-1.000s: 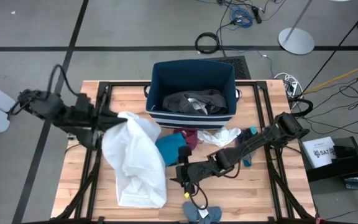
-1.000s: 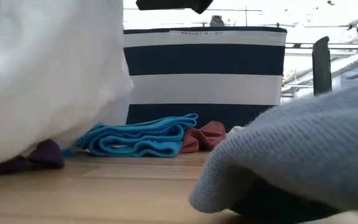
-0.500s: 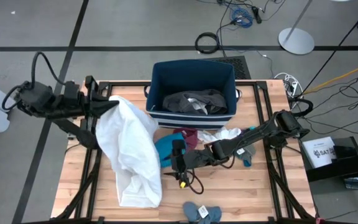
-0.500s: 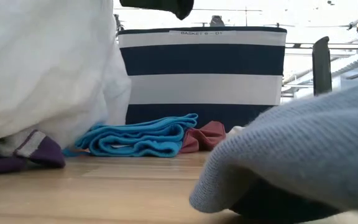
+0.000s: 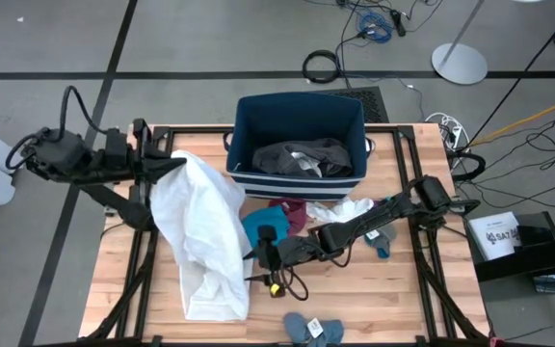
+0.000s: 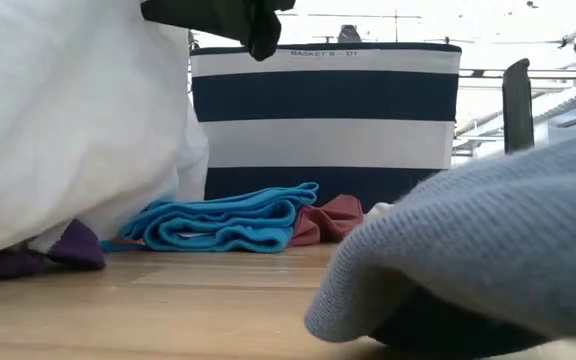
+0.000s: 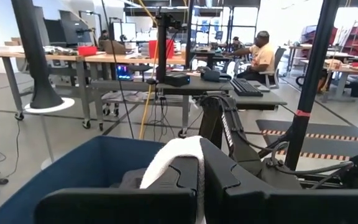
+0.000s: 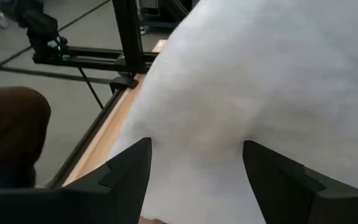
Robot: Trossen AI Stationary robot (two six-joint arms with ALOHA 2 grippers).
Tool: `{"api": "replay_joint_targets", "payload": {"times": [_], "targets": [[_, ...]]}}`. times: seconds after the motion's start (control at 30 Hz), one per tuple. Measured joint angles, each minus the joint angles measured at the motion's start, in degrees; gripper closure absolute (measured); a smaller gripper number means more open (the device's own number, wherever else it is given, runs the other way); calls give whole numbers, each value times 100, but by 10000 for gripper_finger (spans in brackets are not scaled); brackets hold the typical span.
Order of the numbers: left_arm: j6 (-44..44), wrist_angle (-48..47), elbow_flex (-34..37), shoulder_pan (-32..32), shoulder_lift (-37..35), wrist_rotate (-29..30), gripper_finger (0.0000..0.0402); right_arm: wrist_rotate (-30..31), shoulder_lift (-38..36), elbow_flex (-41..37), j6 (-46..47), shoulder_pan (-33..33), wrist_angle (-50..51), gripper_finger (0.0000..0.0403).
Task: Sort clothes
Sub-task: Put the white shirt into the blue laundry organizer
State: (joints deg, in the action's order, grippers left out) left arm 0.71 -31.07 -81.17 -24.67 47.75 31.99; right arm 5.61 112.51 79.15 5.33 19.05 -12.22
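White cloth dominates the left half of the bench: the large white garment hangs from the left gripper near the upper left of the high view and drapes down toward the lower left, its lower end lying on the wood. The left wrist view shows a fold of it pinched between that arm's fingers, which are closed together on the fabric. It looks light and limp, so it will sag, swing and drag across neighbouring pieces; a bunched fold like the one now gripped seems the safest hold, and lifting high would probably be needed to clear its trailing end.

Just right of it, at centre frame, lies the teal piece, folded flat, with the maroon piece beside it toward the navy striped bin. Both are small and soft, likely easy to take by pinching a raised fold. A dark grey garment already sits inside the bin. A smaller white piece lies right of the maroon one, and blue socks rest at the bottom edge of the high view.

The right gripper hovers low at centre frame, beside the teal piece and facing the white garment; its wrist view shows its fingers spread wide apart, with nothing between them but white cloth ahead.

A person sits at a desk in the room beyond.
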Motion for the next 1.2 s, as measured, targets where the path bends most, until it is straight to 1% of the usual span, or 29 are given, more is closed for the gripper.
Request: {"api": "replay_joint_targets", "payload": {"times": [0.1,0.23,0.53,0.67,0.93,1.03,1.1,1.2], "targets": [[6,1,0,-2,-36,0,400,-9,-35,0,373,30,67,163],[49,-116,0,-4,-49,0,400,-337,-35,0,846,91,-384,163],[202,-247,0,-4,17,-7,400,-212,-16,2,887,126,-1339,163],[201,-248,0,-5,17,-26,400,198,-14,2,769,127,-1259,163],[219,-249,0,-7,23,-31,400,434,-9,2,707,92,-1163,163],[219,-247,2,-7,21,-33,400,792,-9,2,702,49,-1141,163],[221,-247,2,-7,21,-113,400,942,-15,2,631,7,-958,163],[349,-254,2,-5,21,-258,400,1257,-96,2,556,-2,-349,163]]}}
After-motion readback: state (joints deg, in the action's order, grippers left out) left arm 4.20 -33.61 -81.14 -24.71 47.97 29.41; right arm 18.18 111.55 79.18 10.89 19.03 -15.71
